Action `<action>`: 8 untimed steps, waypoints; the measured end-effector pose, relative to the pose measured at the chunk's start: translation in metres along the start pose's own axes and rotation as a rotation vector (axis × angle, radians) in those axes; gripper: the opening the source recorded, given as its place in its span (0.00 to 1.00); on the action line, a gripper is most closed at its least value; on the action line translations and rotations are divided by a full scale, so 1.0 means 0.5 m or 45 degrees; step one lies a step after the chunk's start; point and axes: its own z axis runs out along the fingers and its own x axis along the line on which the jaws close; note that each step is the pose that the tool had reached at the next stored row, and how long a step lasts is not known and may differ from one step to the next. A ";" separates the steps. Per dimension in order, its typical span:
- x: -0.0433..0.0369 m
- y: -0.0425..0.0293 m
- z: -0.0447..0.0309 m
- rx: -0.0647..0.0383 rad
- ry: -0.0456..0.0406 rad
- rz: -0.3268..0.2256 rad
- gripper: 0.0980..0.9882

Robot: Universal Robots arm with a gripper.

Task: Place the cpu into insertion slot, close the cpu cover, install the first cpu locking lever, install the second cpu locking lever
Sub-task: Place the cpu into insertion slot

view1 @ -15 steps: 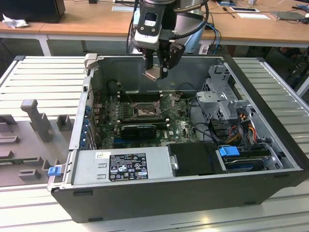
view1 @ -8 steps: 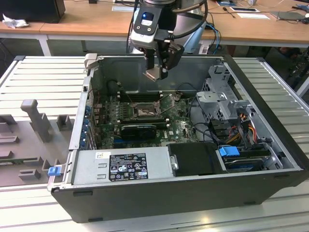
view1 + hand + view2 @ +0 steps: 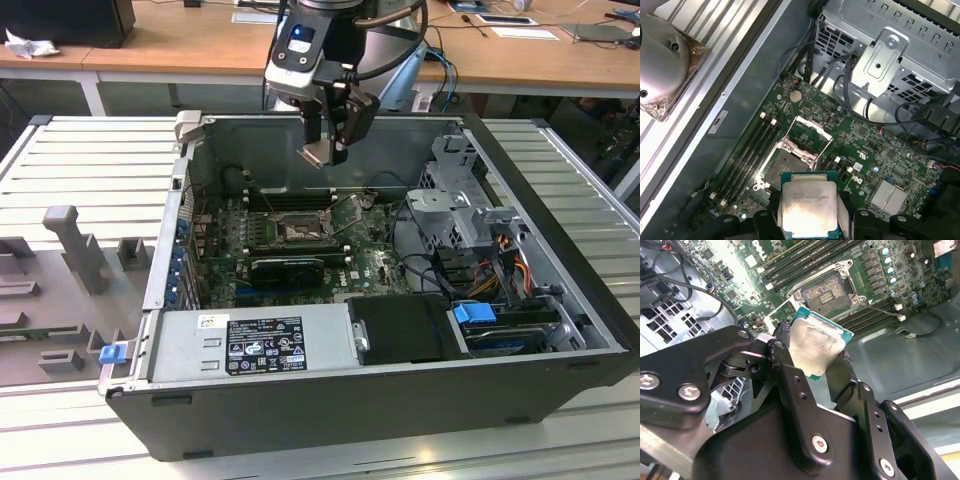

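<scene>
So the gripper (image 3: 326,150) is pinching the cpu (image 3: 316,153) by two opposite edges, one finger on each side. You can see that best in both wrist views, where the black fingers (image 3: 783,340) hug the chip (image 3: 809,205) left and right of its metal lid.

The cpu hangs in the air well above the insertion slot (image 3: 298,232), not touching it or anything else on the board. In the exterior view it's up near the height of the case (image 3: 400,400) rim, straight over the slot or a touch toward the far wall, hard to say exactly.

Orientation: it's a square, so there's no real long axis. The pale silvery lid faces the wrist cameras, with the thin green edge of the board showing around it (image 3: 815,347). The chip is held roughly flat, not standing on edge. In the first wrist view its sides don't line up with the slot (image 3: 787,162), which sits diagonal to them.

The slot itself is bare, contacts showing (image 3: 829,294). The cpu cover (image 3: 814,127) is flipped up off the slot, standing on the side away from the chip. A thin wire lever (image 3: 880,310) sticks out from one corner of the slot. Memory slots (image 3: 747,150) run right beside it.
</scene>
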 end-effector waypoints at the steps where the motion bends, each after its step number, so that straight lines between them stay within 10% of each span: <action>1: 0.000 0.000 0.000 0.000 -0.002 0.018 0.48; 8: 0.000 0.000 0.000 -0.002 -0.007 0.082 0.48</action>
